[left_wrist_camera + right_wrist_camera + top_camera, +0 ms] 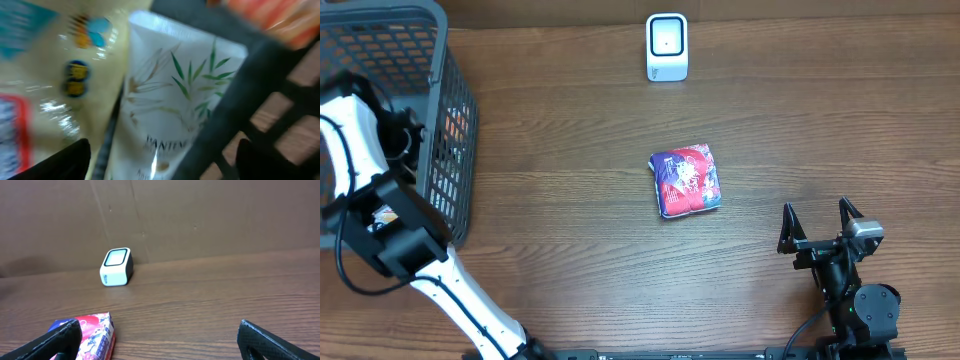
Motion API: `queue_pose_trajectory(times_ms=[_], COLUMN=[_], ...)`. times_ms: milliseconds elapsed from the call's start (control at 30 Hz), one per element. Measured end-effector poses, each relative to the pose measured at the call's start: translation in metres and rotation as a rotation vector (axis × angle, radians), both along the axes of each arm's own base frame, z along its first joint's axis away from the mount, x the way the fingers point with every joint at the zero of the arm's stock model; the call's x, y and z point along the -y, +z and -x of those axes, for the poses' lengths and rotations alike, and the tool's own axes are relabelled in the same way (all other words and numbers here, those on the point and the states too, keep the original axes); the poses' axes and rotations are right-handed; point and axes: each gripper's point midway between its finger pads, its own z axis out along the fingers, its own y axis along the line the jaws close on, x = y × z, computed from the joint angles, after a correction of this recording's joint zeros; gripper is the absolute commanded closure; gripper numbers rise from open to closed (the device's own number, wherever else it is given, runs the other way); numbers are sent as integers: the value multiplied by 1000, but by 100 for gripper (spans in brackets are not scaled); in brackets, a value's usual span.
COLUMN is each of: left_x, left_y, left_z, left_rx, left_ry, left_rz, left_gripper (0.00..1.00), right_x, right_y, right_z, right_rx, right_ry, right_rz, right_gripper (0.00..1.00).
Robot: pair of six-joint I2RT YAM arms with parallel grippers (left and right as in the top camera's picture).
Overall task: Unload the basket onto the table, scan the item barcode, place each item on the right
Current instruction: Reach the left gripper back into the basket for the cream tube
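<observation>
Pantene tube (170, 90) | in basket (460, 130) | beneath left tool (162, 160), jaws spread

packet (686, 181): red-blue, flat, mid-table | scanner (667, 47): white, upright, far edge

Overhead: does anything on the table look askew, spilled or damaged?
Nothing looks spilled or damaged. The packet lies flat in the middle, turned slightly askew, which seems harmless. The scanner stands upright at the far edge, and the basket sits upright at the left.
</observation>
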Motion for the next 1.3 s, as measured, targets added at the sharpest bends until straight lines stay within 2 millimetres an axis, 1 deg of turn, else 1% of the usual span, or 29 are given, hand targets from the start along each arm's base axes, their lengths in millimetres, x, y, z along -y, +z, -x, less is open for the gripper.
queue_pose_trajectory(times_ms=[67, 100, 267, 333, 367, 600, 633, 667, 700, 767, 800, 833, 933, 1167, 1233, 1300], left_x=[3, 4, 5, 5, 6, 10, 11, 11, 11, 11, 11, 11, 11, 12, 11, 9], left_y=[-12, -15, -18, -18, -19, -25, -27, -29, -32, -33, -33, -31, -22, -17, -11, 1], left_z=[5, 6, 8, 8, 9, 15, 16, 18, 19, 20, 21, 22, 22, 23, 22, 19], left_rx=[-37, -45, -56, -56, -58, -82, -87, -91, -96, -98, -100, -97, -84, -106, -120, -125], left_ry=[-15, -19, -29, -32, -35, -45, -45, -45, -45, -51, -53, -54, -62, -56, -40, -20], left_rz=[26, 32, 40, 41, 44, 60, 63, 66, 66, 60, 61, 59, 49, 59, 63, 62], left_gripper=[19, 21, 28, 39, 41, 39, 41, 45, 56, 83, 93, 96, 96, 96, 96, 96], right_x=[0, 0, 0, 0, 0, 0, 0, 0, 0, 0, 0, 0, 0, 0, 0, 0], right_y=[0, 0, 0, 0, 0, 0, 0, 0, 0, 0, 0, 0, 0, 0, 0, 0], right_z=[0, 0, 0, 0, 0, 0, 0, 0, 0, 0, 0, 0, 0, 0, 0, 0], right_rx=[0, 0, 1, 1, 1, 0, 0, 0, 0, 1, 0, 1, 0, 0, 1, 1], right_ry=[0, 0, 0, 0, 0, 0, 0, 0, 0, 0, 0, 0, 0, 0, 0, 0], right_rz=[1, 1, 1, 1, 1, 1, 1, 1, 1, 1, 1, 0, 1, 0, 0, 0], right_gripper=[0, 0, 0, 0, 0, 0, 0, 0, 0, 0, 0, 0, 0, 0, 0, 0])
